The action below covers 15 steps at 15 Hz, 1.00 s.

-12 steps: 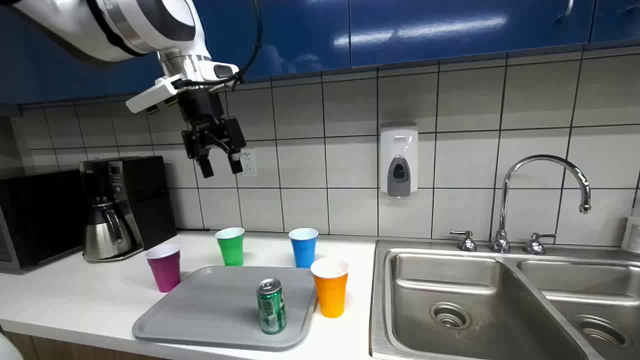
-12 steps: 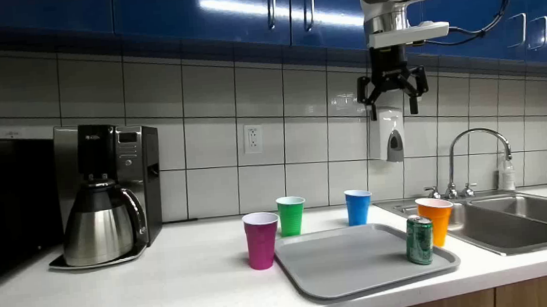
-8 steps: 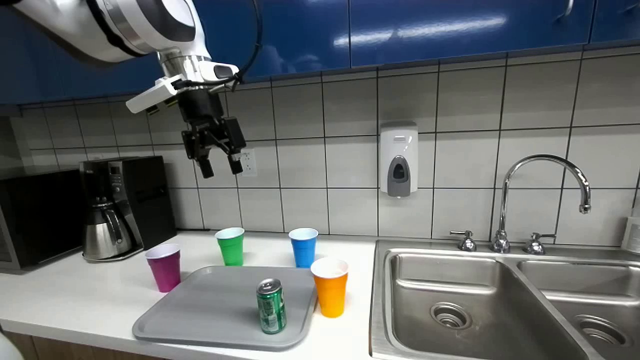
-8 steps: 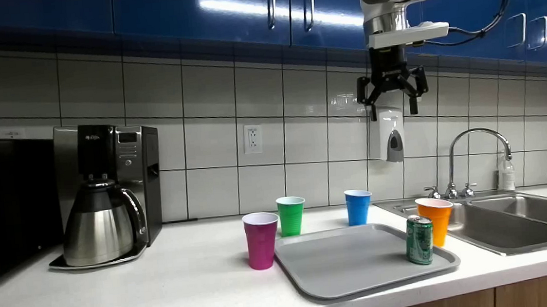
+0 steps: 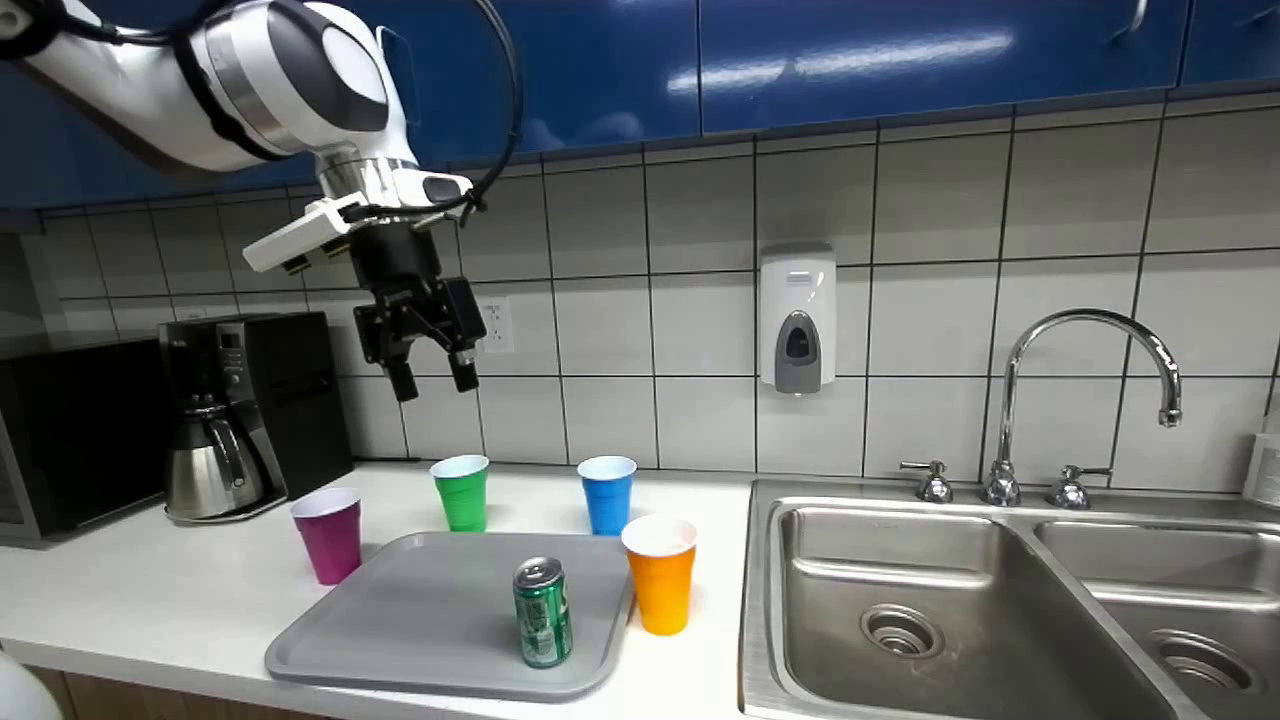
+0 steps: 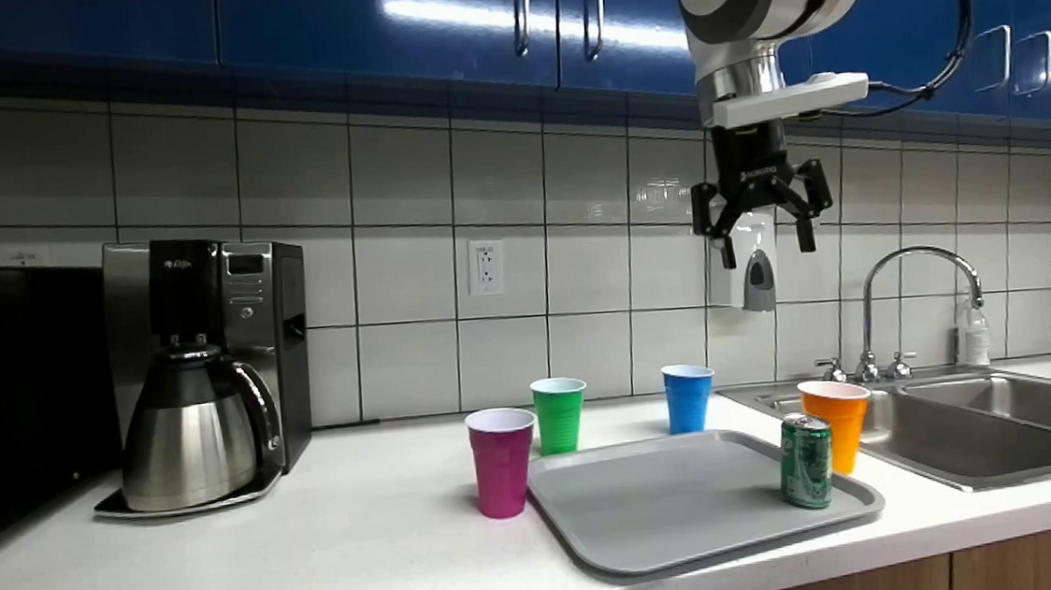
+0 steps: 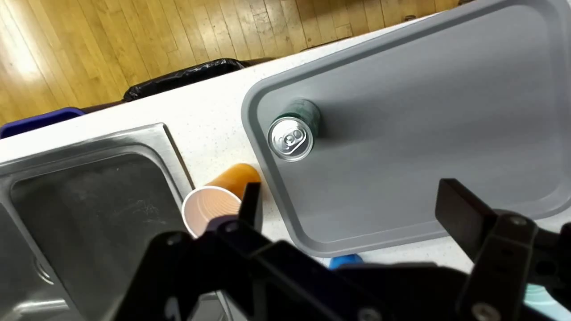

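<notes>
My gripper (image 5: 434, 378) is open and empty, pointing down high above the counter; it also shows in an exterior view (image 6: 766, 245) and in the wrist view (image 7: 352, 205). Below it lies a grey tray (image 5: 420, 620) with a green soda can (image 5: 543, 615) upright near one end. In the wrist view the can (image 7: 291, 139) stands ahead of the fingers. Four-sided around the tray are an orange cup (image 5: 662, 585), a blue cup (image 5: 607, 500), a green cup (image 5: 463, 500) and a magenta cup (image 5: 330, 540), all upright. In the wrist view the fingers partly hide the orange cup (image 7: 236, 178).
A steel double sink (image 5: 755, 600) with a tall faucet (image 5: 1010, 400) lies beside the orange cup. A coffee maker (image 6: 204, 377) stands at the opposite end. A soap dispenser (image 5: 797, 320) is on the tiled wall. Blue cabinets (image 5: 900, 60) hang overhead.
The arm and gripper have moved down toward the counter. The gripper stays open. The can, cups and tray have not moved.
</notes>
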Each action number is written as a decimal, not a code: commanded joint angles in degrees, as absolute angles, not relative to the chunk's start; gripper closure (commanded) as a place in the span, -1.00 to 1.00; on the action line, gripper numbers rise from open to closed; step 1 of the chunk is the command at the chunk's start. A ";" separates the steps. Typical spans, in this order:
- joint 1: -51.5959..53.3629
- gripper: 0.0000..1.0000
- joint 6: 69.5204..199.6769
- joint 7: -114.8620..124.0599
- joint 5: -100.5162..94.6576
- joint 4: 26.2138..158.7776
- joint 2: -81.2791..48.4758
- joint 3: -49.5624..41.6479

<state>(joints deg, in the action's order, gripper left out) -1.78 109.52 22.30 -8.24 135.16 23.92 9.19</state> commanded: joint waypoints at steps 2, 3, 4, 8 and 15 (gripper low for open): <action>-1.61 -1.00 112.61 24.05 -12.67 138.12 23.19 9.71; -1.62 -1.00 113.25 24.27 -13.48 138.58 22.77 9.74; -1.61 -1.00 114.02 24.41 -14.18 138.99 22.39 9.73; -1.39 -1.00 117.17 23.79 -14.44 139.54 19.65 9.18; -1.19 -1.00 122.21 21.14 -14.38 137.76 12.11 8.02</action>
<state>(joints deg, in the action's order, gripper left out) -1.64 120.33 22.38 -13.17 139.43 15.67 8.98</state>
